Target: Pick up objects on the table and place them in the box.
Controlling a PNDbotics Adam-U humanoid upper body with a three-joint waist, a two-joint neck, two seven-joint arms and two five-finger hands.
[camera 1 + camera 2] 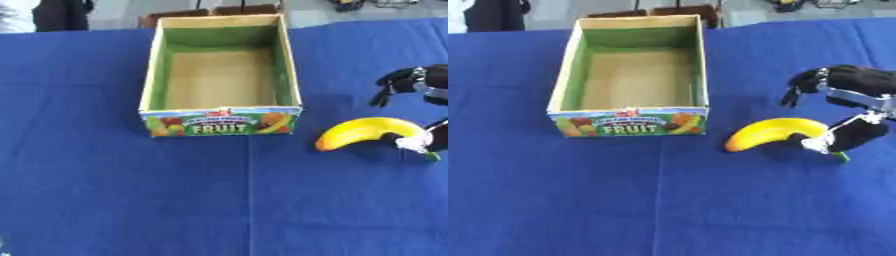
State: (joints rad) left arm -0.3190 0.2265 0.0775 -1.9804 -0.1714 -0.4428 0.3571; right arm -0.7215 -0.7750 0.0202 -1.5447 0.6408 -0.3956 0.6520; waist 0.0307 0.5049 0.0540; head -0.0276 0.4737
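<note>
A yellow banana [770, 131] with a green stem lies on the blue cloth, right of the box's front corner. My right hand [857, 84] comes in from the right edge. Its lower fingers [852, 136] are curled round the banana's stem end, while the upper fingers [796, 89] hang bent above the cloth, off the fruit. The open cardboard box [627, 123], with green inner walls and a "FRUIT" label on its front, stands at the upper middle with nothing inside. My left hand does not show in either view.
Blue cloth [131, 200] covers the whole table, with broad bare stretches left of and in front of the box. Brown furniture [184, 15] stands just past the far edge behind the box.
</note>
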